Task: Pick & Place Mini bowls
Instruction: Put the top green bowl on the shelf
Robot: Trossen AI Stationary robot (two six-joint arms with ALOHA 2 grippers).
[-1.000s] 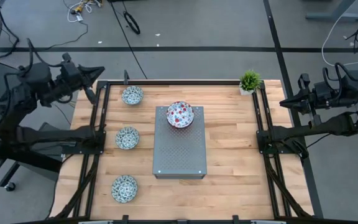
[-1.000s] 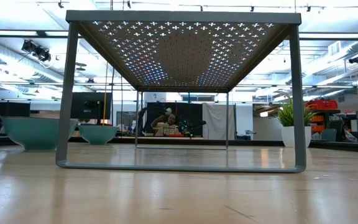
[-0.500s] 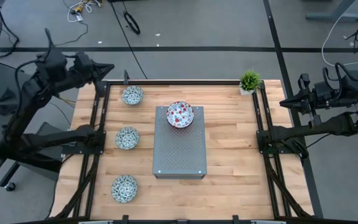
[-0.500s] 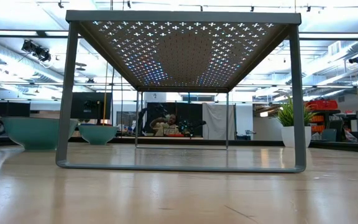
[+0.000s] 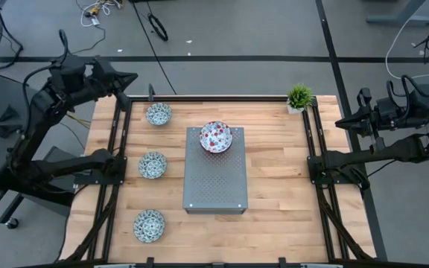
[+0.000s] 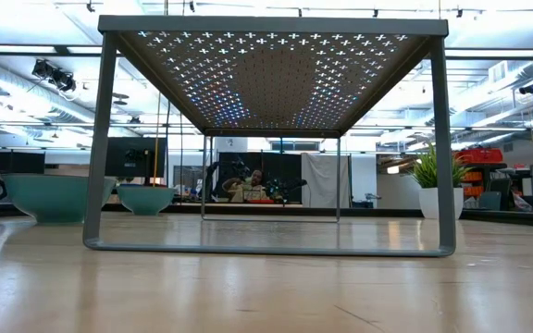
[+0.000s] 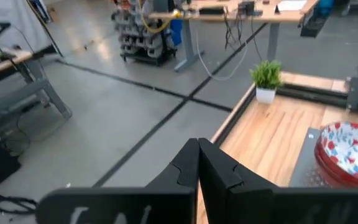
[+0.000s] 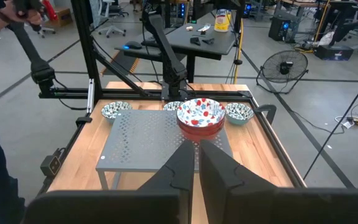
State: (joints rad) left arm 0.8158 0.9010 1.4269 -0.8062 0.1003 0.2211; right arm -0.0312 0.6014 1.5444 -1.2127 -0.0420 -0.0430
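A stack of red-speckled mini bowls (image 5: 216, 137) sits on the far end of the grey perforated box (image 5: 214, 182); it also shows in the right wrist view (image 8: 200, 116) and the left wrist view (image 7: 348, 152). Three blue-green mini bowls (image 5: 159, 114) (image 5: 153, 164) (image 5: 149, 225) rest on their bases in a row along the table's left side. My left gripper (image 5: 131, 77) is shut and empty above the table's far left corner. My right gripper (image 5: 339, 123) is shut and empty beyond the table's right edge.
A small green potted plant (image 5: 299, 97) stands at the far right corner. Black frame rails (image 5: 118, 149) (image 5: 313, 149) run along the table's left and right sides. Bare wood (image 5: 278, 179) lies between the box and the right rail.
My left arm has swung down and toward the table's far edge, bringing its shut gripper over the far left corner. The bowls and my right arm have kept still.
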